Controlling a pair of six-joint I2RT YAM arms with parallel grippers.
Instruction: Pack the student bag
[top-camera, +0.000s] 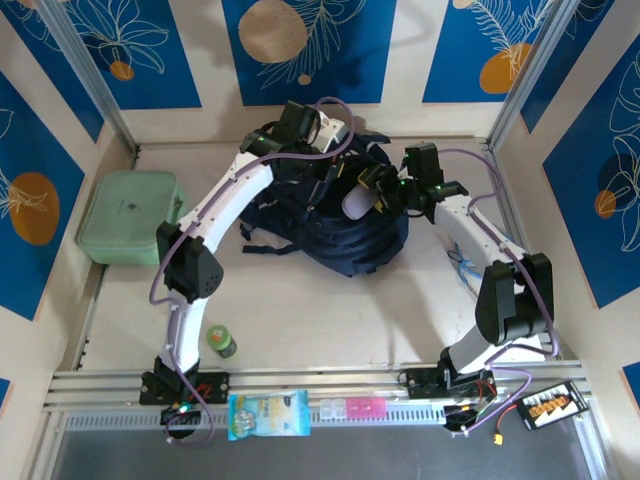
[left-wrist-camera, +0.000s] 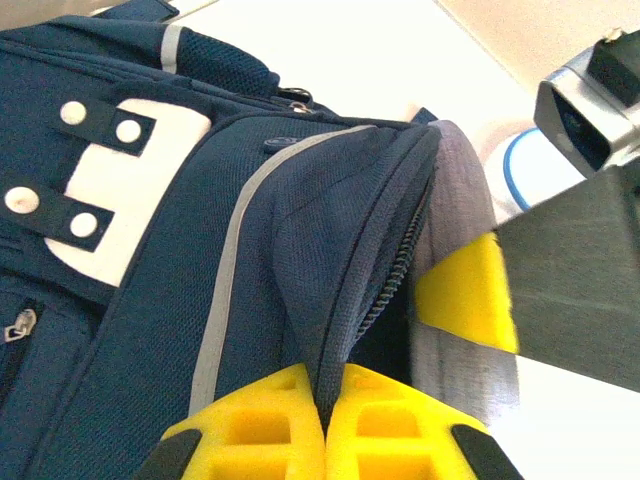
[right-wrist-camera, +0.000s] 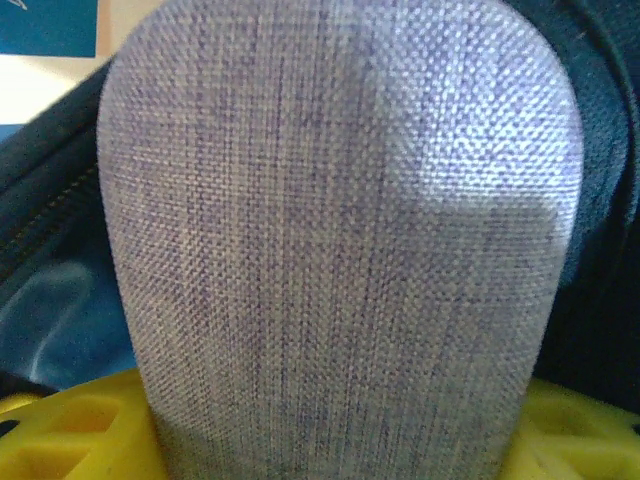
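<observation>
The student bag (top-camera: 345, 240), a dark navy backpack, lies at the middle back of the table. In the left wrist view its white patch and grey zip lines (left-wrist-camera: 225, 290) show. My left gripper (left-wrist-camera: 325, 385) is shut on the zip-edged rim of the bag's opening and pinches the fabric between its yellow fingers; from above it (top-camera: 333, 165) sits at the bag's far end. My right gripper (right-wrist-camera: 325, 435) is shut on a grey woven pouch (right-wrist-camera: 340, 250) with a rounded end. The pouch (top-camera: 355, 203) stands at the bag's open mouth (left-wrist-camera: 400, 330), beside the held rim.
A mint green zip case (top-camera: 130, 215) lies at the left wall. A small green bottle (top-camera: 221, 341) stands near the left arm's base. A snack packet (top-camera: 268, 414), a pink-and-white pill box (top-camera: 350, 408) and a black device (top-camera: 550, 405) lie along the front rail.
</observation>
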